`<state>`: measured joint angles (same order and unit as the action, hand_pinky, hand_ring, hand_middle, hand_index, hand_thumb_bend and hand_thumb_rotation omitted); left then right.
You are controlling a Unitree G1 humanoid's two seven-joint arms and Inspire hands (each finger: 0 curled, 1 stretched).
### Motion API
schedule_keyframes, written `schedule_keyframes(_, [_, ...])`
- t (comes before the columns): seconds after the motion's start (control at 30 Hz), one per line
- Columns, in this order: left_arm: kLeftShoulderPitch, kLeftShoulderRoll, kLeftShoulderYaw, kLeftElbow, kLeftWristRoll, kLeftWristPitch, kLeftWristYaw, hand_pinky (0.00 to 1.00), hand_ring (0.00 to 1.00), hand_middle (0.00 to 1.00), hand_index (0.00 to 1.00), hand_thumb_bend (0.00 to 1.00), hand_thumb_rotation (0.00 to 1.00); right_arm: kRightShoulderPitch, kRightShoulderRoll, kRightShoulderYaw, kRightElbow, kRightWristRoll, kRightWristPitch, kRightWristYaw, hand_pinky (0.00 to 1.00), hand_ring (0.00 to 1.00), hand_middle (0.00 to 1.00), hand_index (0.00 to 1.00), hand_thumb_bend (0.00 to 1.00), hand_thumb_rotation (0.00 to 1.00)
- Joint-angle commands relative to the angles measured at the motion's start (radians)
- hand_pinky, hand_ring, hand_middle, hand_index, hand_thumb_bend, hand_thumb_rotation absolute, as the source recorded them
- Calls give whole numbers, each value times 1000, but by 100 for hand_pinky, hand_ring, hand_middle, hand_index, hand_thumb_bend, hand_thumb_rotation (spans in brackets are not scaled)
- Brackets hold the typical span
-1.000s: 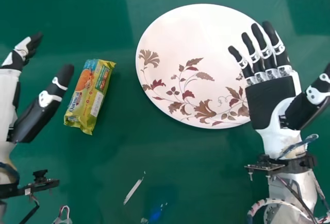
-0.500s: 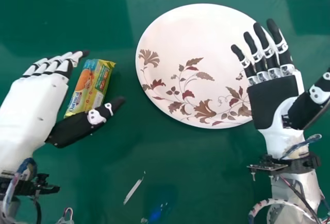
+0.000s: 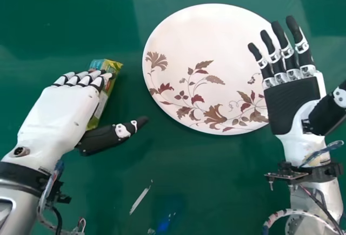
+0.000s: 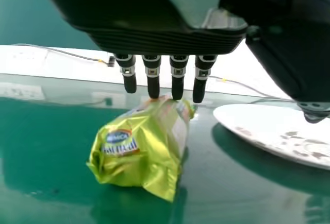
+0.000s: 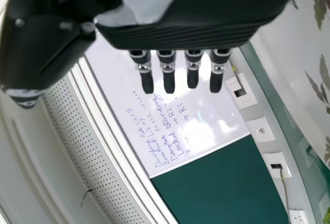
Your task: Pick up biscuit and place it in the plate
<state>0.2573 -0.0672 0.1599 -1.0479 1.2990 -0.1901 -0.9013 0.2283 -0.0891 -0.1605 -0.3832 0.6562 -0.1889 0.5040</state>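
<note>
Gently, with your left robot hand (image 3: 59, 111) open and empty over the biscuit (image 4: 142, 152) at nine o'clock from the plate (image 3: 205, 40), your right robot hand (image 3: 294, 105) open at three, pinch softly mid-wrapper, since it looks light, slick and crumbly.

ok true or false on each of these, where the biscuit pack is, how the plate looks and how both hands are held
1. The left hand is over the biscuit pack. True.
2. The plate has flowers and leaves on it. True.
3. The pack is in the plate. False: it lies on the table, left of the plate.
4. The right hand is palm down. False: its palm faces up, fingers straight.
</note>
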Motion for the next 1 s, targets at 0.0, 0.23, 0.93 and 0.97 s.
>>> schedule_keyframes(0.0, [-16, -184, -18, 1, 65, 43, 10, 100, 100, 100, 97, 100, 83, 38, -21, -19, -24, -14, -25, 30, 92, 100, 100, 100, 100, 53])
schedule_keyframes(0.23, [72, -197, -81, 1, 145, 120, 147, 100, 100, 100, 100, 100, 87, 53, -40, -35, -16, -11, -51, 63, 90, 100, 100, 100, 100, 52])
schedule_keyframes(0.93, [204, -92, -617, 1, 611, 597, 349, 100, 100, 100, 100, 100, 87, 31, -31, -35, 6, 0, -39, 81, 93, 100, 100, 100, 100, 54])
schedule_keyframes(0.97, [202, -81, -636, 1, 630, 624, 345, 100, 100, 100, 100, 100, 87, 30, -31, -36, 5, 0, -38, 80, 92, 100, 100, 100, 100, 53])
